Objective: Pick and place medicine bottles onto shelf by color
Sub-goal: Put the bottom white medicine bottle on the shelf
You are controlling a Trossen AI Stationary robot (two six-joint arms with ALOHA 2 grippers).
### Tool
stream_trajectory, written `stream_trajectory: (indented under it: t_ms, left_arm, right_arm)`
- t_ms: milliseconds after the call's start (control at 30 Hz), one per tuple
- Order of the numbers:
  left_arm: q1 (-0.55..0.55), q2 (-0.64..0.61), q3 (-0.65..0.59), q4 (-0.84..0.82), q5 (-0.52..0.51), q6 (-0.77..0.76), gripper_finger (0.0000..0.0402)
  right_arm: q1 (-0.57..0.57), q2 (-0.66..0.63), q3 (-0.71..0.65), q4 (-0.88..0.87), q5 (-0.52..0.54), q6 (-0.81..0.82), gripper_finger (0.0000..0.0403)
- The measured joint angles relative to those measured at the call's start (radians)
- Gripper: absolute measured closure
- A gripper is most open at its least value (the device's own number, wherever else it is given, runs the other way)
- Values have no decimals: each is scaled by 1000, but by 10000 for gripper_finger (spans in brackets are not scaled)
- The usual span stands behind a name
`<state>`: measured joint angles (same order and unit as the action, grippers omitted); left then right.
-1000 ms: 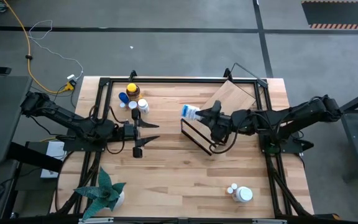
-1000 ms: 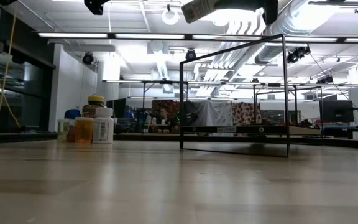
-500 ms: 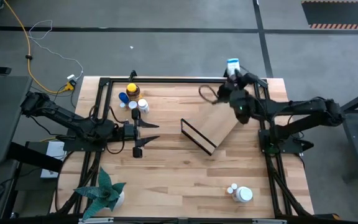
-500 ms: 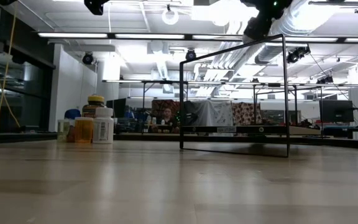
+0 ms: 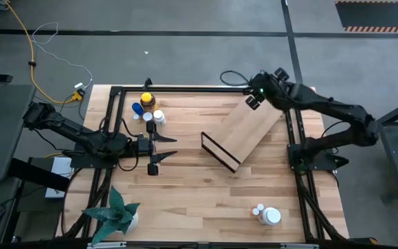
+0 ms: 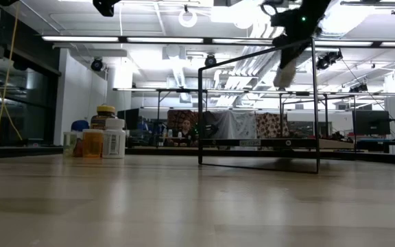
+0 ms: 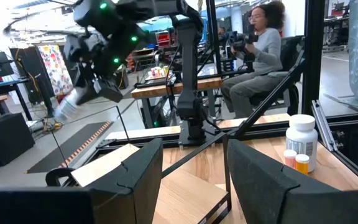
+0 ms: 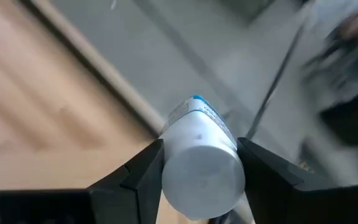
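A: Largest first, we mark the shelf (image 5: 244, 131), a light board with a dark edge strip lying slantwise on the table (image 5: 185, 200), its thin black wire frame standing above it in the low view (image 6: 259, 110). It looks stiff and, we judge, too broad for either gripper to lift.

B: And the arms?

A: The right gripper (image 8: 197, 163) is raised over the shelf's far corner. Its two dark fingers (image 8: 143, 169) are closed on the sides of a white bottle with a blue label (image 8: 199, 152), cap end toward the wrist camera. The left gripper (image 7: 194, 165) waits high over the table's left half, jaws parted and holding nothing.

B: How will such a bottle handle?

A: We judge it light, rigid plastic, smooth and round, so apt to roll or twist in the jaws. The best hold is across the straight body, as shown, not on the cap.

B: The remaining bottles?

A: A cluster (image 5: 148, 109) stands at the table's far left, near the left gripper: an amber one with a yellow cap, a blue one and white ones. Three more, a white bottle (image 5: 271, 216) beside two small ones (image 5: 258, 210), stand near the front right corner, well apart from the shelf.
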<state>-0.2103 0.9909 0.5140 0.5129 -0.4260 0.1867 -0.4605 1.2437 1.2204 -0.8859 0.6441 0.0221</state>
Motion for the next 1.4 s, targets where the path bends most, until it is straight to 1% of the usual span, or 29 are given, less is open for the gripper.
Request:
stream_trajectory:
  t_ms: [100, 167, 233, 400, 567, 600, 667, 933, 1033, 1133, 1400]
  left_arm:
    - [0, 0, 0, 0, 0, 0, 232]
    - [0, 0, 0, 0, 0, 0, 232]
    - [0, 0, 0, 0, 0, 0, 232]
    - [0, 0, 0, 0, 0, 0, 231]
    - [0, 0, 0, 0, 0, 0, 231]
    - [0, 0, 0, 0, 0, 0, 231]
    - [0, 0, 0, 0, 0, 0, 231]
    - [0, 0, 0, 0, 0, 0, 231]
    - [0, 0, 0, -1, 0, 0, 231]
    - [0, 0, 0, 0, 0, 0, 231]
    - [0, 0, 0, 0, 0, -1, 232]
  right_arm:
    - [-74, 43, 41, -129, -139, 80, 230]
    - [-115, 73, 47, -172, -194, 98, 230]
    - [-151, 109, 46, -203, -221, 102, 230]
    - [-220, 200, 46, -165, -246, 120, 230]
    - [-269, 267, 46, -104, -421, 121, 230]
    - [-277, 277, 46, -96, -441, 126, 230]
    - [-293, 294, 46, -92, -459, 141, 230]
    - [-362, 336, 46, -80, -461, 198, 230]
    - [-384, 344, 46, -79, -495, 214, 230]
    - [-391, 350, 46, -79, -525, 214, 230]
    - [-391, 350, 46, -52, -533, 206, 228]
